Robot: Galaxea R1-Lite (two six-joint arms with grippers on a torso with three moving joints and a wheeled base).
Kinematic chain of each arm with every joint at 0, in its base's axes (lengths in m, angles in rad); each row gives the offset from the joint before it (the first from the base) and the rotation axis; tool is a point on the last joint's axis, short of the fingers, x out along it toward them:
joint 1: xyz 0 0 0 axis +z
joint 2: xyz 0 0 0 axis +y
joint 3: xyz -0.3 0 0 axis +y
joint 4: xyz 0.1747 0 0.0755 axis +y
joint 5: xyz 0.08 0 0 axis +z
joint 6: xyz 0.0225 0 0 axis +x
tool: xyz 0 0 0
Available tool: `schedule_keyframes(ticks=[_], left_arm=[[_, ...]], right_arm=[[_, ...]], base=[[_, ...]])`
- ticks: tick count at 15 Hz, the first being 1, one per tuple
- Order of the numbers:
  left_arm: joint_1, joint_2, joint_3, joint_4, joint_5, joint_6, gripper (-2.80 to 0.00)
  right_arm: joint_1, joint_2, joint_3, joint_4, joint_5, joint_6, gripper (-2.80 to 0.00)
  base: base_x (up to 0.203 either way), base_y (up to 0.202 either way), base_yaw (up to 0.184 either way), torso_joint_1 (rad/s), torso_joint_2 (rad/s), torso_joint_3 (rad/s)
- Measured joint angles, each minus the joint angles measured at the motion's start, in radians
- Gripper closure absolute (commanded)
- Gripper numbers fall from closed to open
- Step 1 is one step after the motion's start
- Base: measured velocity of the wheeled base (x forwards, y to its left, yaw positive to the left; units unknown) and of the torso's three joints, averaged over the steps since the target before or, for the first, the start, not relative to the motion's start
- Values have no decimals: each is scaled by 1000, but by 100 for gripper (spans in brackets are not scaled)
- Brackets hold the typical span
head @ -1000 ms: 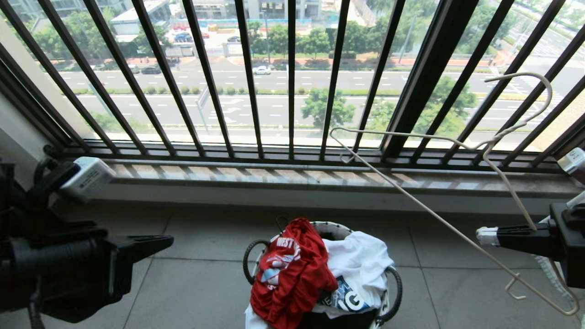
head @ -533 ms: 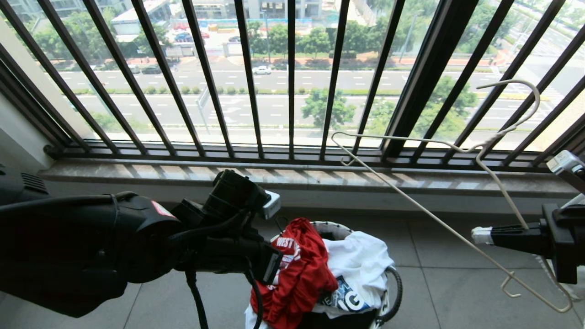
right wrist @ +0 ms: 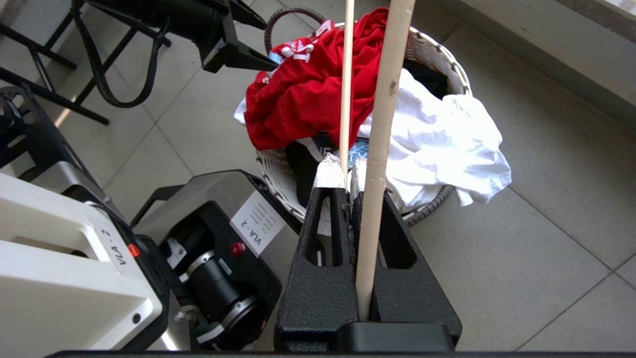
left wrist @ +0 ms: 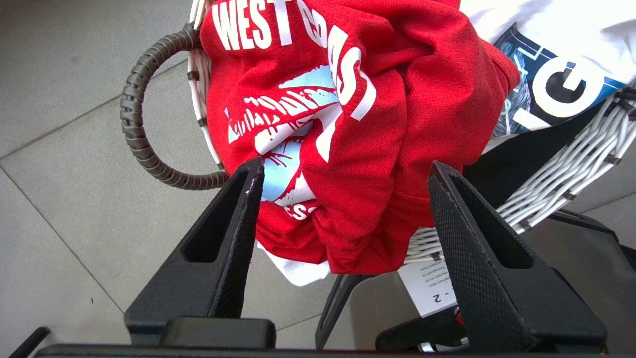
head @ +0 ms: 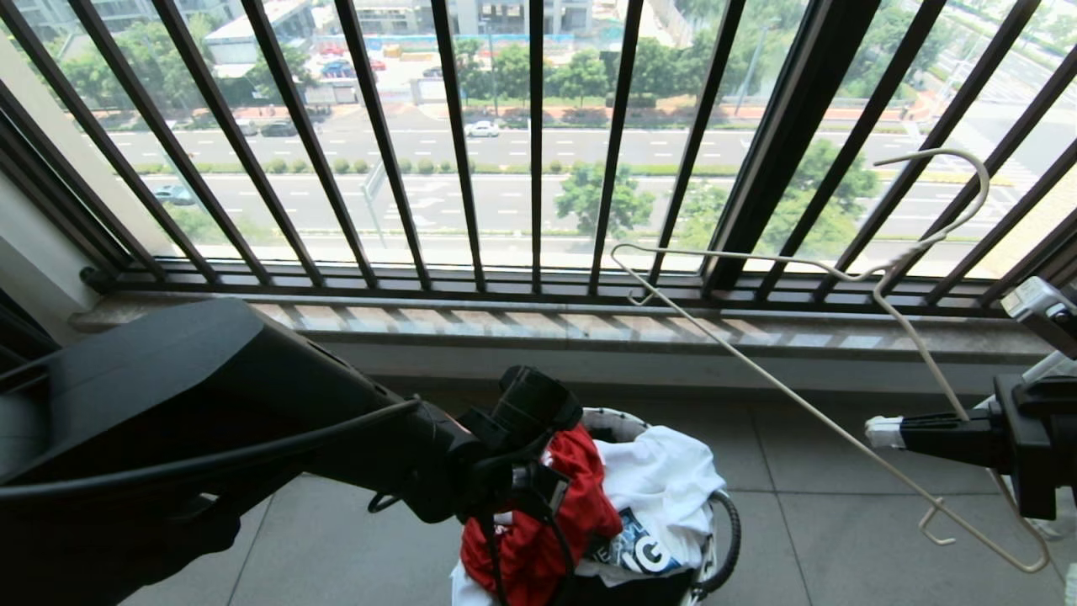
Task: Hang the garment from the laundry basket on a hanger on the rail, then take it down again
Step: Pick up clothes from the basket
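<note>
The garment [head: 589, 497] is a red T-shirt with white "WEST COAST" lettering [left wrist: 348, 124], bunched on top of the laundry basket [head: 618, 418] on the tiled floor. My left gripper [left wrist: 346, 166] hangs open just above the shirt's near edge, and red folds show between its fingertips. I cannot tell if it touches the cloth. In the right wrist view the left gripper [right wrist: 248, 54] sits at the basket's side by the garment [right wrist: 303, 89]. My right gripper [head: 883, 432] is shut on the pale wire hanger [head: 880, 273], held up at the right. The rail is out of view.
A white T-shirt with a blue-black print [head: 665, 480] fills the rest of the basket. Black window bars [head: 538, 143] and a stone sill [head: 589, 328] stand behind it. My own base [right wrist: 208, 238] is close to the basket's near side.
My left arm has swung in from the far left and down over the basket, and its gripper has gone from shut to open. The right gripper with the hanger has barely shifted.
</note>
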Motion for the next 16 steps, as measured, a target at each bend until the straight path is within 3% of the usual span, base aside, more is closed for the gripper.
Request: schedule_keyframes(ticks=[5, 6, 16], left_arm=[[-11, 113, -7, -137, 115, 0, -280], [-11, 124, -10, -140, 136, 1, 0], [-2, 152, -24, -139, 143, -2, 0]], right_arm=[[-1, -1, 3, -2, 0, 0, 0], [-1, -1, 3, -2, 0, 0, 0], [0, -1, 3, -2, 0, 0, 0]], base=[[0, 0, 0, 0, 0, 0], [0, 0, 0, 0, 0, 0], [0, 0, 0, 0, 0, 0]])
